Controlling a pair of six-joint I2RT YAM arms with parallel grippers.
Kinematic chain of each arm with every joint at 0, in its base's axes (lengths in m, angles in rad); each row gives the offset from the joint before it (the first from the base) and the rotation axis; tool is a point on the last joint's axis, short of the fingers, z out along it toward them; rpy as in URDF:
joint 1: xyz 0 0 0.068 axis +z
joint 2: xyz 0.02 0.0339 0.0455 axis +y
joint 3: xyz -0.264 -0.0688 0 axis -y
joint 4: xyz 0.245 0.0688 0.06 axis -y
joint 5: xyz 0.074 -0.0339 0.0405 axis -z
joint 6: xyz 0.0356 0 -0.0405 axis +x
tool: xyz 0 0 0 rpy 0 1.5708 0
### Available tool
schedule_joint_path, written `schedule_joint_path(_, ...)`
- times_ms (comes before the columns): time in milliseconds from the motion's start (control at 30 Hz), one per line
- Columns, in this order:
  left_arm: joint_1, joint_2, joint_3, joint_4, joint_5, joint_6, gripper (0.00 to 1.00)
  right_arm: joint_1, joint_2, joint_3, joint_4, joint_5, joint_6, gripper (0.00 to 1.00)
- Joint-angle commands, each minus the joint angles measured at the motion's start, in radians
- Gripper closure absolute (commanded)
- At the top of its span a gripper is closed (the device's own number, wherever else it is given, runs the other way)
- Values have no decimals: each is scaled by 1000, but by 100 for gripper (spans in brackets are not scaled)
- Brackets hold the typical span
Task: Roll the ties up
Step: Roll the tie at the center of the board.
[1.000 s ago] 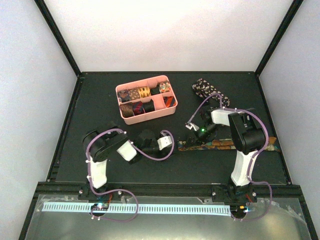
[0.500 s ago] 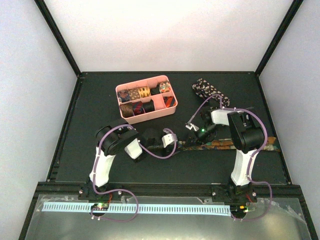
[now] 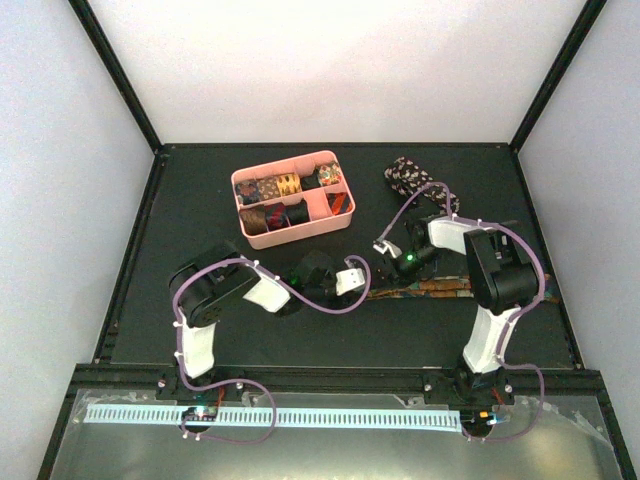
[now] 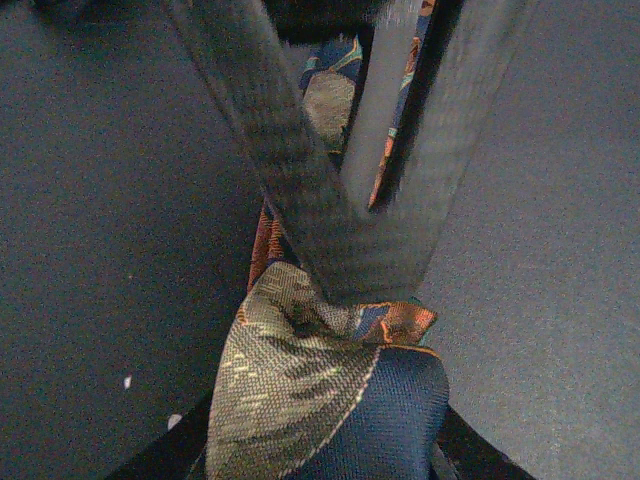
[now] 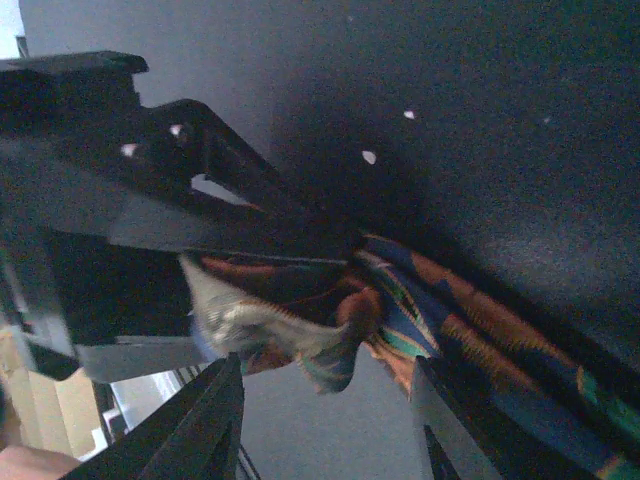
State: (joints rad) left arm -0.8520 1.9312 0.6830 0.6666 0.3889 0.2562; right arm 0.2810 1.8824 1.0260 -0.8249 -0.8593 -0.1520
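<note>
My main worry is the crumpled end of the patterned tie (image 4: 325,400). It is bunched rather than wound tight, so any tug could let the fold spring open and cost me the start of the roll.

The left fingers (image 4: 270,150) stand apart on either side of that bunch, with the cloth between them. They grip near their tips, so the cloth could slide out if I turn or lift too briskly.

The right fingers (image 5: 205,430) stand apart and clamp nothing. The crumpled end sits just beyond their tips, in line with the gap, and I cannot tell whether it brushes them.

With both sets of fingers crowded at 1 spot, a careless move could knock them together or snag the cloth.

The rest of the tie lies flat on the tabletop (image 3: 200,200), trailing off to the right past the right arm. Dragging it could skew it.

1 speckled tie (image 3: 410,178) lies at the far side, well apart from the fingers, near the pink tray (image 3: 298,236) of rolled ties.
</note>
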Motion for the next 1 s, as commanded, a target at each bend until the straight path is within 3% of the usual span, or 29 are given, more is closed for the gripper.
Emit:
schedule_joint_path(0,-2,-14,8,-281,-91,44,68,5,-76,-7,-18,1,-25,51)
schedule_joint_path(267,-18,-21,32,-334,-118,46,67,63,1,32,20,-47,49,53)
schedule_joint_path(333,-19,-19,34,-336,-121,48,67,64,19,38,39,-34,61,62)
schedule_joint_path(433,-19,-19,38,-344,-124,46,67,64,28,41,50,-2,64,86)
schedule_joint_path(500,-19,-20,36,-344,-124,47,67,61,25,34,52,28,57,97)
schedule_joint_path(567,-19,-20,33,-340,-130,43,66,51,19,23,50,55,49,98)
schedule_joint_path(667,6,-31,5,-268,-86,22,56,27,24,5,51,100,30,98)
schedule_joint_path(867,86,-67,-101,63,120,-62,22,3,61,-11,61,170,44,98)
schedule_joint_path(967,87,-47,-132,197,150,-92,17,3,99,1,43,187,53,98)
